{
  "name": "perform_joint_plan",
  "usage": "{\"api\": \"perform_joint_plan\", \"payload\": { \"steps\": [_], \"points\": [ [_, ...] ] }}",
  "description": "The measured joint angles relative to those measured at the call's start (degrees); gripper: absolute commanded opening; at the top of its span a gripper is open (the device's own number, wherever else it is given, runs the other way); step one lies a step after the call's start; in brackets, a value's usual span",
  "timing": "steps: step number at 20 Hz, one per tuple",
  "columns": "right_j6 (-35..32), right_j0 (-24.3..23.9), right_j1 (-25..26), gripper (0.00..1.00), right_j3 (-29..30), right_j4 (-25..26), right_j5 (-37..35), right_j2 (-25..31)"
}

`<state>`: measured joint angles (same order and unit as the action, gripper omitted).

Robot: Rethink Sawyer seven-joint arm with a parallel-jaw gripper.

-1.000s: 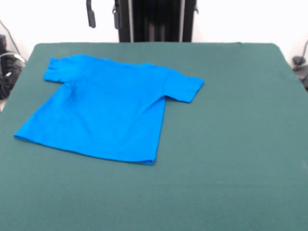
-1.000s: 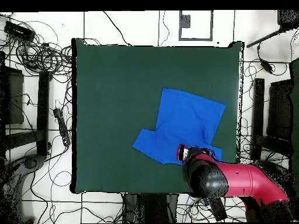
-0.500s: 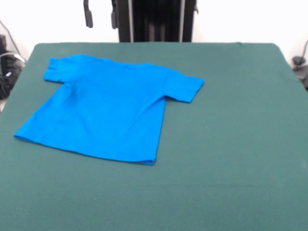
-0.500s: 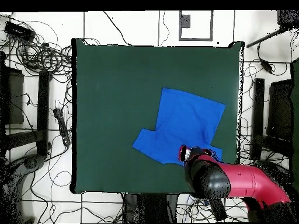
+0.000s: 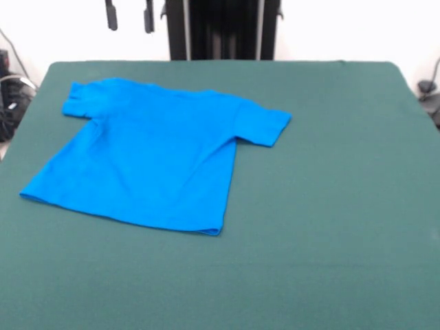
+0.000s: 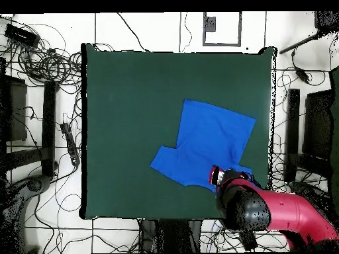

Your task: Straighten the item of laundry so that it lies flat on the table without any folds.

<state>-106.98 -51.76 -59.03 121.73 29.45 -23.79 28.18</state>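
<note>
Gripper (image 5: 128, 15) hangs empty, two dark fingers (image 5: 110, 15) parted with a clear gap between them, lifted well clear of the T-shirt (image 5: 155, 155) and off past its collar-side edge. From overhead the red arm (image 6: 278, 211) hides the tool, its head sitting over the T-shirt's base-side edge near one sleeve.

T-shirt lies plain blue side up on the green table (image 5: 330, 206), spread out mostly flat, no print showing. Hem, both sides and both sleeves are laid out. One sleeve (image 5: 265, 126) points away from the T-shirt body toward the table's open middle. The other sleeve (image 5: 79, 98) looks a bit bunched or curled at its end, near the table's corner. A faint crease runs down the T-shirt body from that bunched sleeve. Otherwise no big fold visible.

Looks like nearly done, maybe only that sleeve left to smooth.

Risks, as a guess:
- Another pinch on the T-shirt body could lift both layers and pull in a new fold, undoing the flat spread.
- Dragging the bunched sleeve outward may slide the whole T-shirt, felt-like cloth may grab it and ruck the fabric instead.
- That sleeve is close to the table's edge, so an outward pull could hang it over.
- Arm covers part of the T-shirt overhead, so a fold under it could be missed.
</note>
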Motion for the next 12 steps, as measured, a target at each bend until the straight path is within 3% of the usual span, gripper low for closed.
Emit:
{"api": "perform_joint_plan", "payload": {
  "steps": [6, 12],
  "points": [
    [0.0, -3.9, -4.5, 1.00, 0.1, -3.2, -0.9, 0.3],
    [0.0, -4.7, -7.2, 1.00, 0.1, -3.9, -2.0, 0.3]
  ]
}}
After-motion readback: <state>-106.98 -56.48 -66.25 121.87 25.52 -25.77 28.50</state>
